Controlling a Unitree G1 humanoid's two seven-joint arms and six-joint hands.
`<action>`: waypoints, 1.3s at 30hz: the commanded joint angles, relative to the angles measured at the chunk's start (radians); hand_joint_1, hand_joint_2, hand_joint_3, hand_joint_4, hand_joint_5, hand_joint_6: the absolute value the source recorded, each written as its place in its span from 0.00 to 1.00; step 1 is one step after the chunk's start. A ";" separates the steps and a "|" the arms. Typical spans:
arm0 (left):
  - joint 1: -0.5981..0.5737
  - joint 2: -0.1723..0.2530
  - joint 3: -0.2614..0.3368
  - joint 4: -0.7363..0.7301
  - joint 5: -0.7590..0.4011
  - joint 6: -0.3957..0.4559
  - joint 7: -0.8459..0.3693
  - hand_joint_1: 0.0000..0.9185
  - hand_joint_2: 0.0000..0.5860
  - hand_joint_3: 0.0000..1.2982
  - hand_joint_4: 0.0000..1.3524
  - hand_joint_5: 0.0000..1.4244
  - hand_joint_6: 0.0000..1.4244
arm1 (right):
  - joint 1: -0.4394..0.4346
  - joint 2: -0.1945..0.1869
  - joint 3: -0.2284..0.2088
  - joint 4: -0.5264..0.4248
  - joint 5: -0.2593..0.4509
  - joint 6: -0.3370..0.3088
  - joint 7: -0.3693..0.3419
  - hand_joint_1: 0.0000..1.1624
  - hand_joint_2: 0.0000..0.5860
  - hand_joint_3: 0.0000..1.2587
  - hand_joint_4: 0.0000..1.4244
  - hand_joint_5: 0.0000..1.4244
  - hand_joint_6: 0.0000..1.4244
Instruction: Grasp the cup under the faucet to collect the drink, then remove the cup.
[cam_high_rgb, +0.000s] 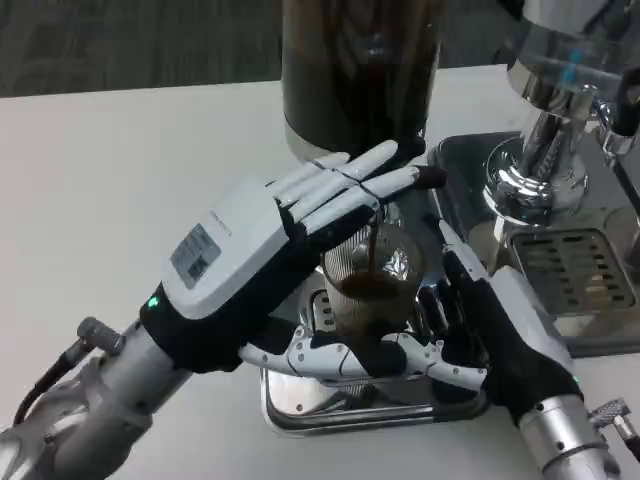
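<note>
head view: left robot hand (255, 260) hides part of cup (372, 285).

The bench (120, 180) is plain white, and behind the dispenser the floor shows dark grey. The dispenser tank (360, 70) is dark brown, nearly black. Below it the ribbed clear cup (370, 275) holds dark brown drink, fed by a thin brown stream. The drip tray (300, 405) under the cup is mirror-bright chrome. The left hand (270, 250) has a white back (with a small grey label), white fingers with black tips and a black wrist. The right hand (480, 330) is white and black. Right of the dispenser stands a chrome machine (540, 150).
</note>
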 joint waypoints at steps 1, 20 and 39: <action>0.023 0.020 -0.004 0.002 0.014 0.007 -0.010 0.00 0.24 0.14 0.04 0.20 0.14 | -0.010 0.007 0.004 0.013 0.013 -0.010 0.020 0.46 0.34 0.00 0.00 0.00 0.03; 0.017 0.018 0.063 -0.038 -0.009 0.035 0.022 0.00 0.24 0.14 0.04 0.17 0.09 | 0.007 0.023 -0.006 0.006 0.010 -0.016 0.013 0.46 0.35 0.00 0.00 0.00 0.02; 0.103 0.002 0.263 -0.053 -0.020 0.076 0.162 0.00 0.22 0.08 0.00 0.10 0.04 | -0.006 0.049 -0.010 0.038 0.015 -0.041 -0.012 0.48 0.34 0.00 0.00 0.00 0.03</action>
